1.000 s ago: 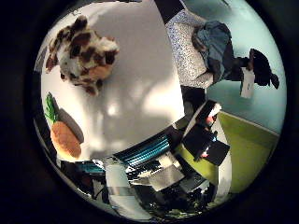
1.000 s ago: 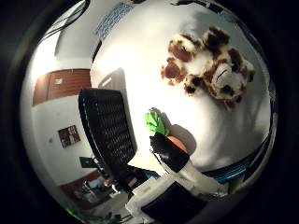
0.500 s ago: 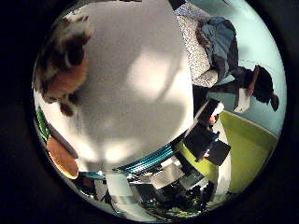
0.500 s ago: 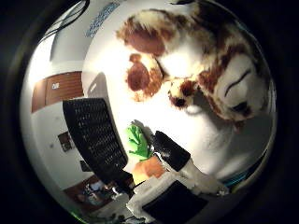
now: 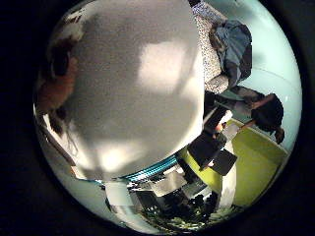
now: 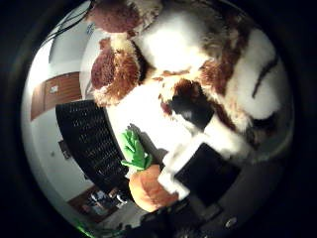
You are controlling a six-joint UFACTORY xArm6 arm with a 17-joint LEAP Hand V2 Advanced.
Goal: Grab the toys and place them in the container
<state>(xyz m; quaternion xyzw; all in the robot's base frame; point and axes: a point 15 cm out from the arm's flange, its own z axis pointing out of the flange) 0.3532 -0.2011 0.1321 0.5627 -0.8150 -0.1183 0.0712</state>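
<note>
A brown-and-white plush dog (image 6: 198, 64) lies on the white table (image 5: 138, 98) and fills much of the thumb side view, very close under my palm. Its edge also shows in the little finger side view as a plush dog (image 5: 54, 93) at the table's side. An orange plush carrot (image 6: 148, 186) with green leaves lies beside the dog, next to a black mesh container (image 6: 89, 144). My hand (image 6: 198, 171) is open; one white-and-black finger reaches out just short of the dog's head and grips nothing.
A speckled cushion (image 5: 211, 64) sits past the table's far edge, with a yellow-green panel (image 5: 256, 167) on the floor side. A wooden cabinet (image 6: 54, 94) stands behind the mesh container.
The palm has come down toward the plush dog, which has grown from a small shape to filling the thumb side view. The carrot has slipped out of the little finger side view.
</note>
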